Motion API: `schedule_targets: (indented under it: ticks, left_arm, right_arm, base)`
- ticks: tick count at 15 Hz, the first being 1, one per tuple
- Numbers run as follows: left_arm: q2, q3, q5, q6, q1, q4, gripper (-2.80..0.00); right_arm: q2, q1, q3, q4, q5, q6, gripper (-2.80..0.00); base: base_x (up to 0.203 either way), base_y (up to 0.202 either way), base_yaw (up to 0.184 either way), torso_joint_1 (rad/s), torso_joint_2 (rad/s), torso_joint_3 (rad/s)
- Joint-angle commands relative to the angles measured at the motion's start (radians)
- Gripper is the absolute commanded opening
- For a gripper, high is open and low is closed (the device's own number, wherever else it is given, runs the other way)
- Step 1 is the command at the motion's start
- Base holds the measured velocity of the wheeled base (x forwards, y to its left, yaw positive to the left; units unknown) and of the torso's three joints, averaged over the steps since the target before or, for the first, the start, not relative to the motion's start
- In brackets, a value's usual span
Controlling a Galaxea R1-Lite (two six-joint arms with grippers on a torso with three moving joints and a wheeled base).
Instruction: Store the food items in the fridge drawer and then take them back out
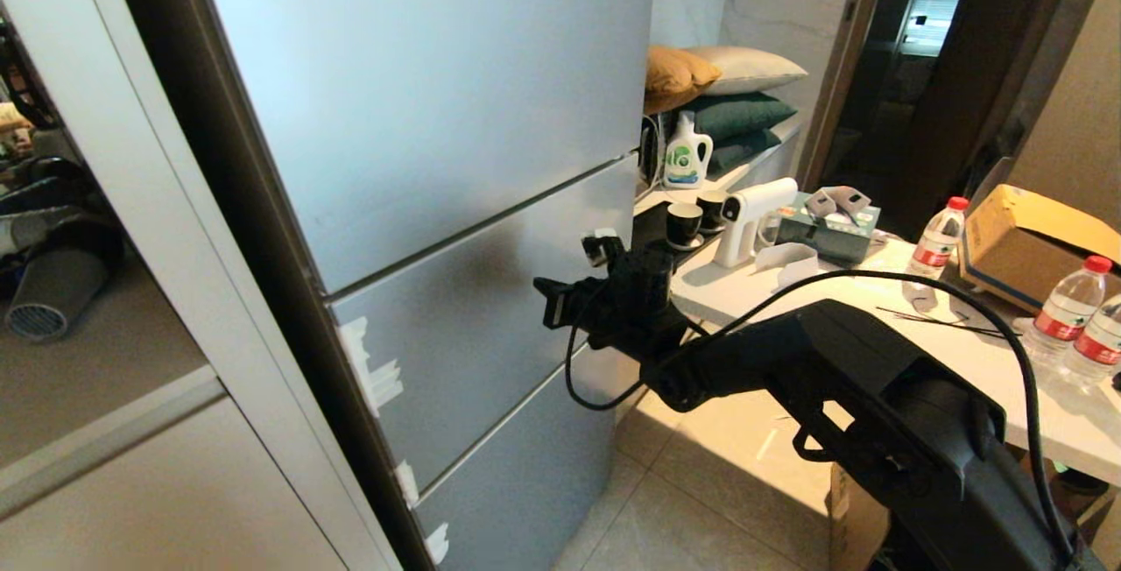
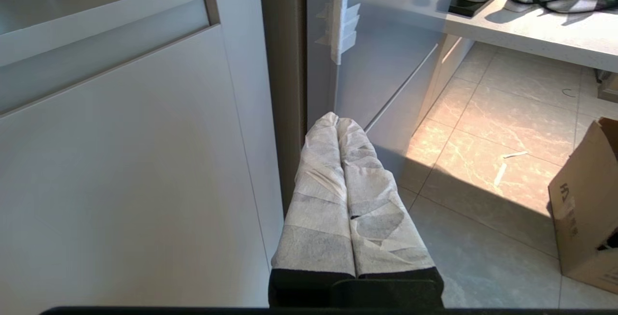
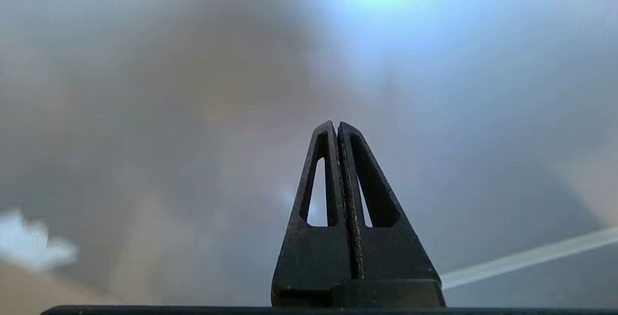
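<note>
The right gripper (image 3: 337,129), a pair of bare black slotted fingers, is pressed fully together with nothing between them, its tips aimed straight at the wide, handleless, matte silver-blue fridge drawer (image 1: 473,326), the middle of three fronts. In the head view the gripper's black body sits just before the drawer's right part, close to the face; whether the tips touch it cannot be told. The drawer is pushed in flush, so its contents are hidden, and neither food item shows in any view.

Behind the right jaws, a white counter (image 1: 981,352) holds a white spray gun (image 1: 744,221), two dark cups (image 1: 684,222), a green tissue box (image 1: 828,225), clear water bottles with red caps (image 1: 935,243) and a brown cardboard box (image 1: 1033,243). A black cable (image 1: 876,278) loops over the arm.

The left gripper (image 2: 338,126), its fingers wrapped in white cloth tape, is likewise shut tight and empty, hanging low with white cabinet panels (image 2: 125,160) to one side and tiled floor (image 2: 483,160) below. Ahead of its tips are the white tape scraps (image 2: 344,30) on the drawer's edge. A cardboard carton (image 2: 586,204) stands on the floor, well apart.
</note>
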Motion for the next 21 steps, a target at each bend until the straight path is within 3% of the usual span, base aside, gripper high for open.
schedule_targets:
  ticks: [1, 3, 8, 10, 13, 18, 21]
  left_arm:
    - [0.000, 0.011, 0.000, -0.001, 0.000, 0.000, -2.80]
    - [0.000, 0.011, 0.000, -0.001, 0.000, 0.000, -2.80]
    - [0.000, 0.011, 0.000, -0.001, 0.000, -0.002, -2.80]
    - [0.000, 0.011, 0.000, -0.001, 0.000, 0.000, -2.80]
    - [0.000, 0.011, 0.000, -0.001, 0.000, 0.000, -2.80]
    - [0.000, 0.011, 0.000, -0.001, 0.000, 0.000, -2.80]
    - [0.000, 0.011, 0.000, -0.001, 0.000, 0.000, -2.80]
  right_arm:
    - [-0.138, 0.014, 0.192, -0.023, -0.008, -0.004, -2.80]
    - [-0.315, 0.019, 0.415, -0.035, -0.036, -0.047, -2.80]
    - [-0.884, 0.003, 1.016, -0.036, -0.205, -0.180, -2.80]
    - [-1.146, -0.064, 1.221, -0.008, -0.239, -0.205, -2.80]
    - [-1.540, -0.247, 1.470, 0.085, -0.261, -0.222, -2.80]
    - [-2.135, -0.516, 1.733, 0.415, -0.207, -0.252, -2.80]
    - [-2.389, -0.565, 1.777, 0.749, -0.173, -0.260, -2.80]
  base:
    - [0.000, 0.000, 0.000, 0.000, 0.00, 0.000]
    - [0.000, 0.000, 0.000, 0.000, 0.00, 0.000]
    - [0.000, 0.000, 0.000, 0.000, 0.00, 0.000]
    - [0.000, 0.000, 0.000, 0.000, 0.00, 0.000]
    - [0.000, 0.000, 0.000, 0.000, 0.00, 0.000]
    - [0.000, 0.000, 0.000, 0.000, 0.00, 0.000]
    - [0.000, 0.000, 0.000, 0.000, 0.00, 0.000]
